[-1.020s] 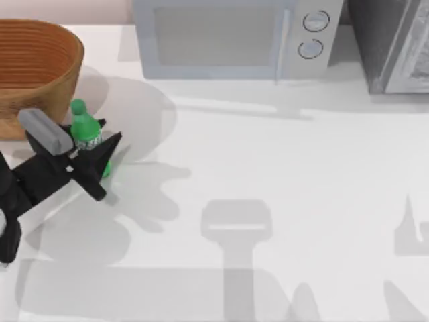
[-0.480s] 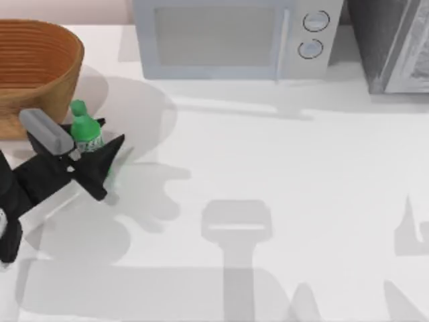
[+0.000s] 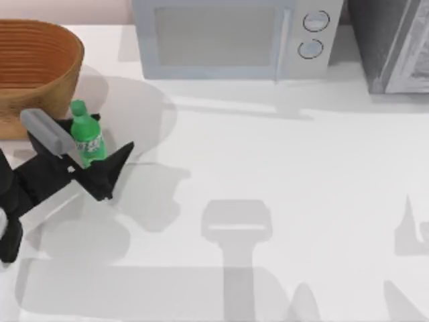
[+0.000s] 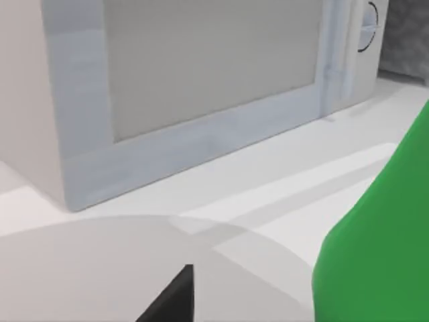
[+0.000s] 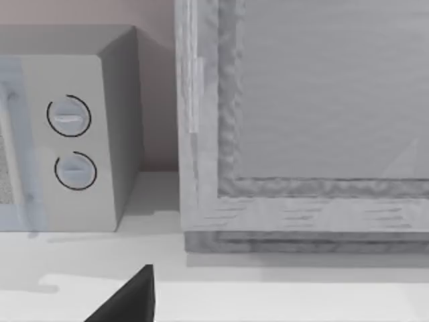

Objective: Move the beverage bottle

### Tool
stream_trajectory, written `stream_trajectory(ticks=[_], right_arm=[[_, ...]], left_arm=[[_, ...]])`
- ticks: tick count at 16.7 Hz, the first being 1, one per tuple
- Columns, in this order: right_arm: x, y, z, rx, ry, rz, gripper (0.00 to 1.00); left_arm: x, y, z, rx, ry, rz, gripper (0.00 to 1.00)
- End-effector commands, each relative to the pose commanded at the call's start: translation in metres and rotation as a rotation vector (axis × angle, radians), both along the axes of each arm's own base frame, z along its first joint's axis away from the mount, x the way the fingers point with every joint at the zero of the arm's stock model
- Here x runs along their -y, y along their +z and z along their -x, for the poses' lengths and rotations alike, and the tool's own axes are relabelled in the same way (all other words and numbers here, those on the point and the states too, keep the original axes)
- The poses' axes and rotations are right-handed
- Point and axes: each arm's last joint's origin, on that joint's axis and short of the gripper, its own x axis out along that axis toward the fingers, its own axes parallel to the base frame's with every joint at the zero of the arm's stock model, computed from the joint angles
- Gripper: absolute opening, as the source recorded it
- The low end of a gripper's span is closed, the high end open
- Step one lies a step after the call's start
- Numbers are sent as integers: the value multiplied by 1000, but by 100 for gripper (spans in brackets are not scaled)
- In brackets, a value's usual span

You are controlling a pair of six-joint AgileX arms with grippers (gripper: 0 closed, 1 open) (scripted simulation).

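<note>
Fingers of the left gripper (image 3: 96, 155) stood spread apart at the table's (image 3: 281, 201) left side, with the bottle (image 3: 86, 137) upright between them. One dark finger (image 3: 114, 164) angled out on the bottle's right, apart from it; the other sat behind the bottle, and whether it touched could not be told. The left wrist view had the bottle's green body (image 4: 379, 248) close beside a dark fingertip (image 4: 174, 300). Just beyond the fingers stood the basket (image 3: 33, 67), near the bottle. Farther back the microwave (image 3: 228, 37) lined the table's rear edge, with a grey cabinet (image 3: 395, 43) to its right. The right wrist view faced that cabinet (image 5: 308, 121) and the microwave's dials (image 5: 70, 144), one dark fingertip (image 5: 131, 298) in sight; the right gripper's opening could not be told.
</note>
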Motion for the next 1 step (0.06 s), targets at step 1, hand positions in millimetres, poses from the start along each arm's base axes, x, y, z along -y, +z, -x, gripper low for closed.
stream_trajectory(ticks=[1], right_arm=[[0,0,0,0,0,0,100]], left_arm=[[0,0,0,0,0,0,100]])
